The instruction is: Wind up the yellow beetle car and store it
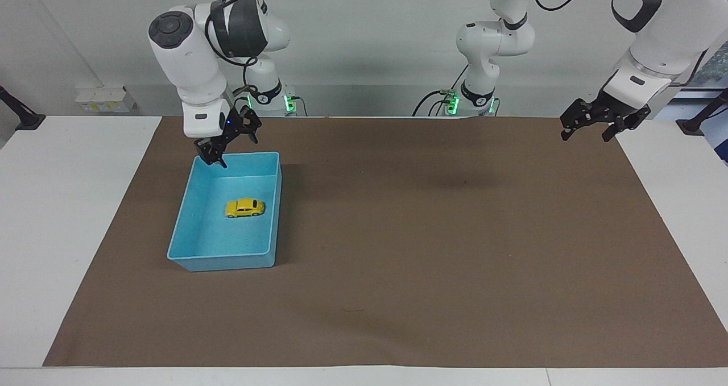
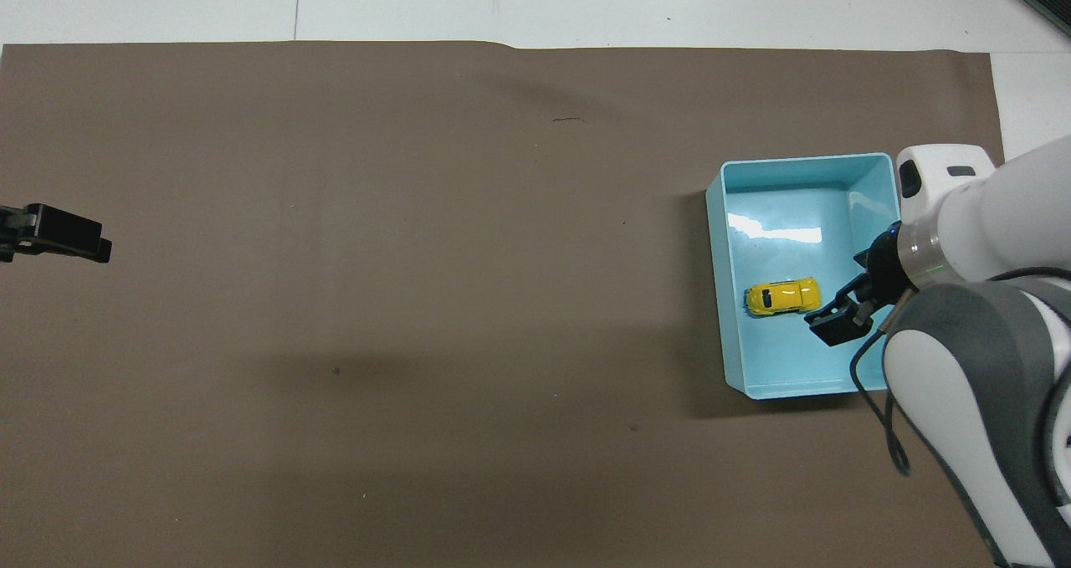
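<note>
Inside the blue tray (image 1: 193, 235), on its floor, sits the yellow beetle car (image 1: 244, 207), upright and untouched; storing looks done, so the sensible move is to lift straight clear without clipping the tray's rim. High over its inside hangs the right gripper (image 1: 226, 141), fingers spread and empty. At the table's other end the left gripper (image 1: 591, 125) waits, fingers spread too.

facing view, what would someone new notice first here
The bright yellow beetle car stands out, sitting on its wheels inside the blue tray at the right arm's end of the brown mat. The right gripper hangs open and empty in the air high over the tray's inside. The left gripper waits open in the air at the left arm's end of the table.
</note>
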